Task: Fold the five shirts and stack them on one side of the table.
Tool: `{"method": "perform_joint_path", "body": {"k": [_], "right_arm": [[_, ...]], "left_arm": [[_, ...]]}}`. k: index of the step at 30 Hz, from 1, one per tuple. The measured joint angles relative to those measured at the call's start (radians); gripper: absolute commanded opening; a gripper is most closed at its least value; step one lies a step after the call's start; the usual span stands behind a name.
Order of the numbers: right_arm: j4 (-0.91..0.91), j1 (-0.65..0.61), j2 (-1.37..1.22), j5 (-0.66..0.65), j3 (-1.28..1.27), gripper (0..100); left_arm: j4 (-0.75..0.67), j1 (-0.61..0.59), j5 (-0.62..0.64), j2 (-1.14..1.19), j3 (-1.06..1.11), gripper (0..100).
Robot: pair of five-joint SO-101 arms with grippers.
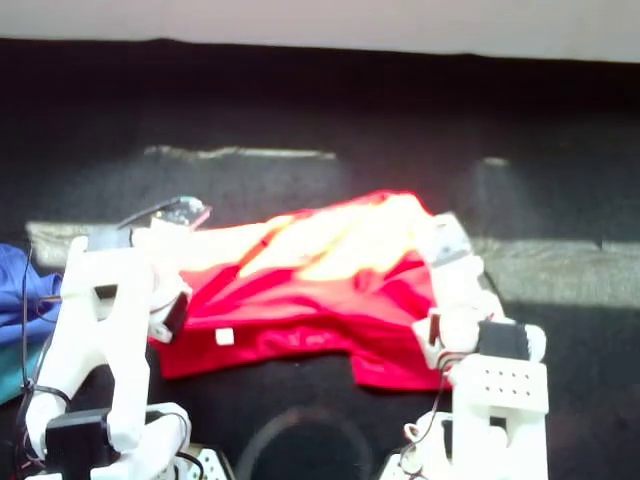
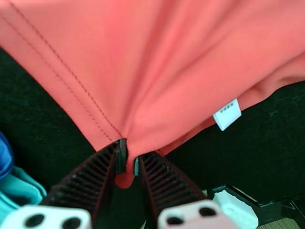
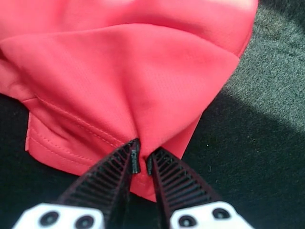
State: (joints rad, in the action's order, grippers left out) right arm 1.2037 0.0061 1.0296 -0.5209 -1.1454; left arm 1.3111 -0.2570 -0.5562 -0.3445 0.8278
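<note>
A red shirt (image 1: 320,290) lies spread across the middle of the dark table, partly in bright sunlight. My left gripper (image 2: 128,162) is shut on a pinch of the red shirt (image 2: 157,67) at a stitched hem; a white label (image 2: 226,114) hangs from the cloth nearby. In the high view the left gripper (image 1: 172,312) sits at the shirt's left edge. My right gripper (image 3: 141,161) is shut on a fold of the red shirt (image 3: 133,81) near its hem, at the shirt's right side (image 1: 432,335).
A blue garment (image 1: 20,290) and something teal (image 1: 10,370) lie at the table's left edge, also showing as blue and teal cloth (image 2: 14,188) beside the left gripper. Dark table surface (image 1: 320,130) stretches behind the shirt.
</note>
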Motion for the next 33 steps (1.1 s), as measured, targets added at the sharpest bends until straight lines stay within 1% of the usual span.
{"method": "perform_joint_path", "body": {"k": [5,10,13,17,22,25,28,30,33], "right_arm": [[0.104,0.003,0.097,-0.049,0.002,0.6],[0.216,0.003,0.181,-0.058,0.041,0.6],[0.259,0.003,0.206,-0.058,0.081,0.6],[0.256,0.003,0.209,-0.058,0.075,0.6],[0.180,0.003,0.212,-0.058,-0.052,0.6],[0.144,0.003,0.212,-0.058,-0.114,0.6],[0.137,0.003,0.212,-0.058,-0.123,0.6],[0.138,0.003,0.212,-0.063,-0.127,0.6],[0.170,0.003,0.215,-0.115,-0.127,2.3]], "left_arm": [[-0.006,0.000,0.000,0.000,0.002,1],[-0.006,-0.006,0.000,0.000,0.002,1],[0.025,-0.032,0.000,0.000,-0.035,1],[0.046,-0.052,0.000,0.000,-0.054,1],[0.046,-0.052,0.000,0.000,0.005,1],[0.046,-0.032,0.000,0.000,0.034,1],[0.046,-0.018,0.000,0.000,0.037,2],[0.044,-0.017,0.000,0.000,0.037,5],[0.046,-0.017,0.000,0.000,0.037,15]]}}
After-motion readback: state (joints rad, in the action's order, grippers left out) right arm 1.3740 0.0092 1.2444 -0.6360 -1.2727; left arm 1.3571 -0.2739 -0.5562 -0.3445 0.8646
